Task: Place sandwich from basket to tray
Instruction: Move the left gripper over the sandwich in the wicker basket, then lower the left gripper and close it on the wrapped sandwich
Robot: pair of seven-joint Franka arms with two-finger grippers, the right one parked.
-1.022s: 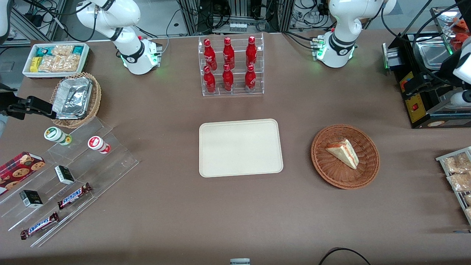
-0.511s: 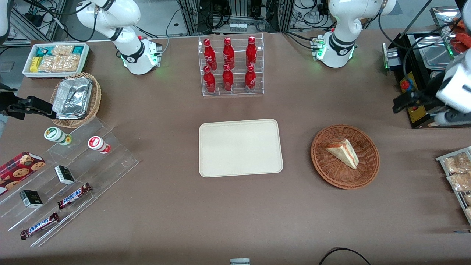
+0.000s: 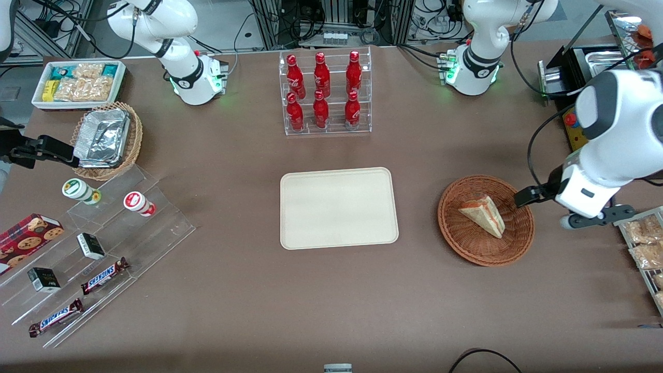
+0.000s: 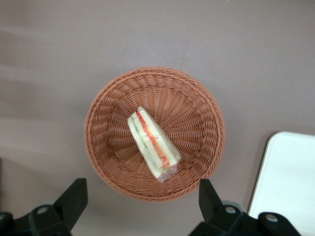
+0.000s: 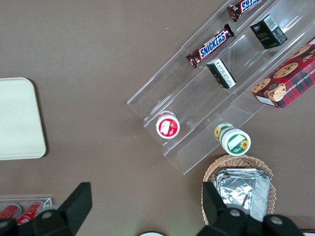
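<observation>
Gripper (image 4: pixel 140 204) fingers (image 4: pixel 74 196) wide apart, empty, above basket (image 4: pixel 197 98).

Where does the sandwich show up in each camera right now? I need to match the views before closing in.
Front view: the sandwich lies in the basket, with the gripper above the basket's rim.
Left wrist view: the sandwich lies in the middle of the basket, between the open fingers.
Right wrist view: not in it.
Shared landmark: the tray.

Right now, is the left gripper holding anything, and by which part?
Nothing held. The gripper hangs open above the basket, jaws spread wide, while the sandwich lies untouched inside it.
</observation>
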